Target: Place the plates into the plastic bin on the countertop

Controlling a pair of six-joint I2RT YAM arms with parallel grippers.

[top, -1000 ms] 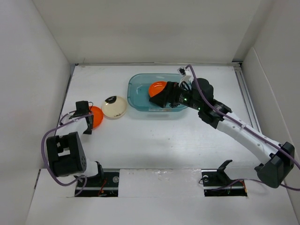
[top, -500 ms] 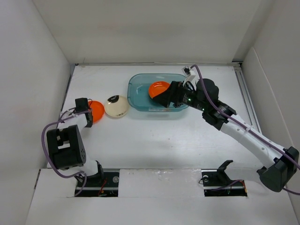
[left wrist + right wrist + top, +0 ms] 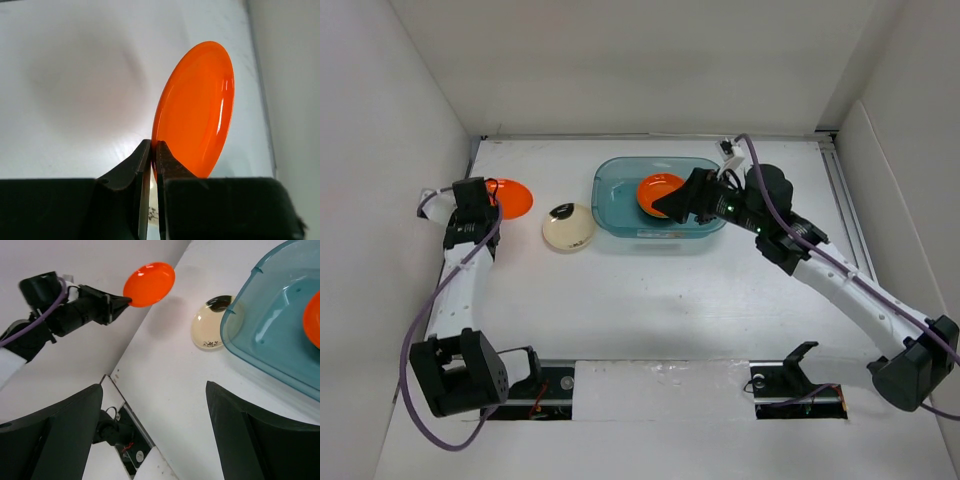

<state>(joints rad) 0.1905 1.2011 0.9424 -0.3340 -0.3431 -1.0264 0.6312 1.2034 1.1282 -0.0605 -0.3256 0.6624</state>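
Observation:
My left gripper point(image 3: 154, 150) is shut on the rim of an orange plate point(image 3: 197, 115) and holds it on edge above the white countertop point(image 3: 650, 290) at the back left; the plate also shows in the top view point(image 3: 510, 197). The teal plastic bin point(image 3: 620, 215) stands at the back centre with a second orange plate point(image 3: 658, 187) inside. My right gripper point(image 3: 672, 203) hangs over the bin, wide open and empty point(image 3: 155, 390). A cream plate point(image 3: 568, 228) with a dark patch at its far edge lies left of the bin. No other plates are in view.
White wall panels close in the countertop on the left, back and right. The left arm point(image 3: 60, 320) stretches along the left wall point(image 3: 400, 150). Both arm bases sit at the near edge.
My left gripper has lifted the orange plate off the countertop and carried it back and to the left. My right gripper has drawn back slightly to the right; the orange plate stays in the bin.

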